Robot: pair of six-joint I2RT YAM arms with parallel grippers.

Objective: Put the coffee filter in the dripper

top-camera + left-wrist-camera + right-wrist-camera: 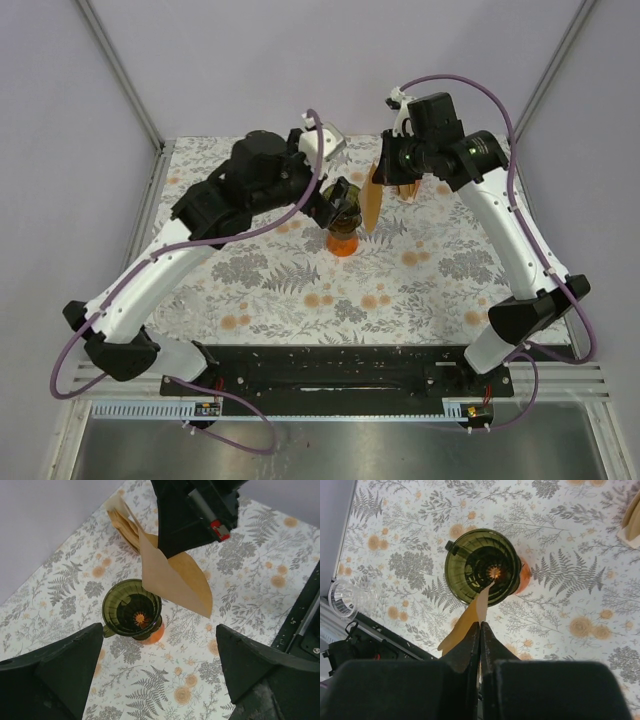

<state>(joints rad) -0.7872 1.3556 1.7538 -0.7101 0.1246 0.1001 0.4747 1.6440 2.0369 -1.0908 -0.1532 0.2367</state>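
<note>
In the top view the left gripper [338,200] hides most of the dripper [131,608] at mid-frame. The right wrist view shows the filter [172,577] only edge-on. The right gripper [480,642] is clamped on the filter's top, and the filter's lower corner hangs over the dripper's rim. The left jaws are spread wide and hold nothing.

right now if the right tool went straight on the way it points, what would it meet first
Likely the green dripper: the coffee filter pinched in the right tool leads, its tip over the rim; depth unclear.
</note>
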